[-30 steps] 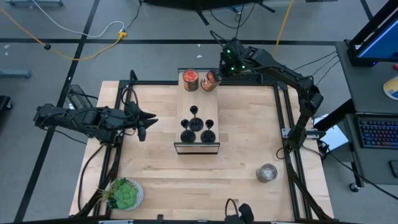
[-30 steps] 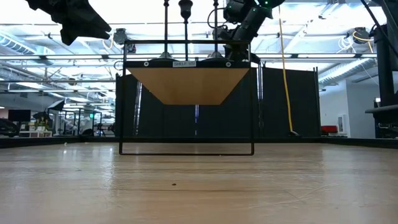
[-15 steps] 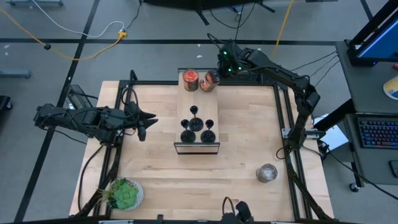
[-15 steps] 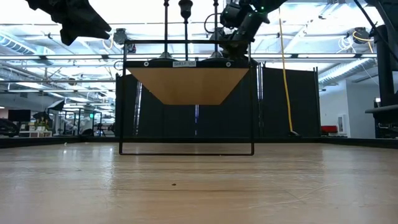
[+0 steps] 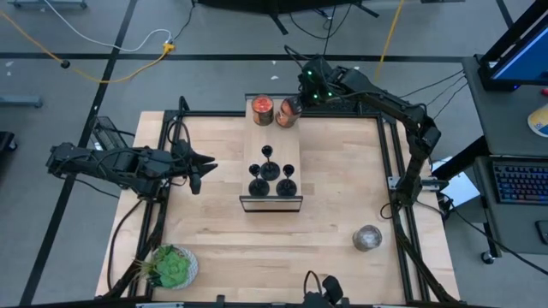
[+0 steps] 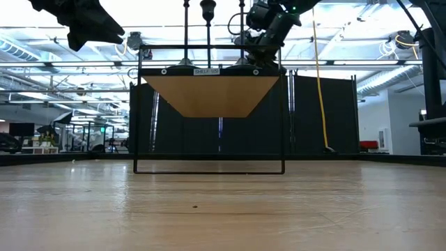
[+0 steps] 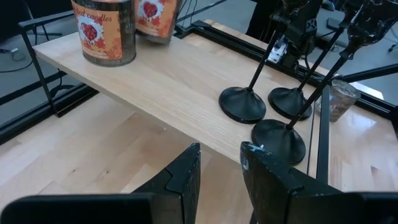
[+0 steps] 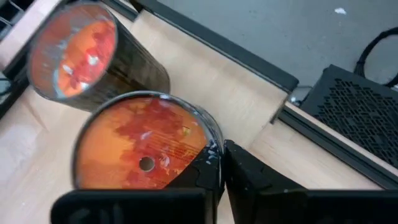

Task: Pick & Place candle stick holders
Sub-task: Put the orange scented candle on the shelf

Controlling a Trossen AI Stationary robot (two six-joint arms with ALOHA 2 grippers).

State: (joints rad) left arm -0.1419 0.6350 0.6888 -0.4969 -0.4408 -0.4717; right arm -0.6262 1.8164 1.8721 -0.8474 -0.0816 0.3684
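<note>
Three black candle stick holders [image 5: 267, 152] [image 5: 256, 186] [image 5: 287, 186] stand on their round bases at the near end of a raised wooden shelf [image 5: 276, 130]. The left wrist view shows the bases [image 7: 242, 103] too. At the shelf's far end are two glass jars with red-orange contents [image 5: 262, 107] [image 5: 288, 110]. My right gripper [image 5: 298, 101] is shut on the right-hand jar [image 8: 140, 155]. My left gripper [image 5: 199, 171] hovers left of the shelf, open and empty [image 7: 221, 174]. My right gripper pinches the jar's rim [image 8: 212, 148] on the side toward the table's right edge. One finger [image 8: 205, 177] is over the wax inside and the other [image 8: 261, 180] is outside. The fingers slant down from the far right. The jar leans beside the other jar [image 8: 74, 56]; its base is hidden.
A clear greyish glass jar [image 5: 367, 237] stands on the table near right. A green plant on a plate [image 5: 171, 267] sits at the near left corner. Black frame rails [image 5: 387, 162] border the table. Bare wood lies on both sides of the shelf.
The jar in my right gripper has tipped a little nearer to upright beside the other jar, with the gripper shifting slightly toward the table's left. My left gripper has kept still.
</note>
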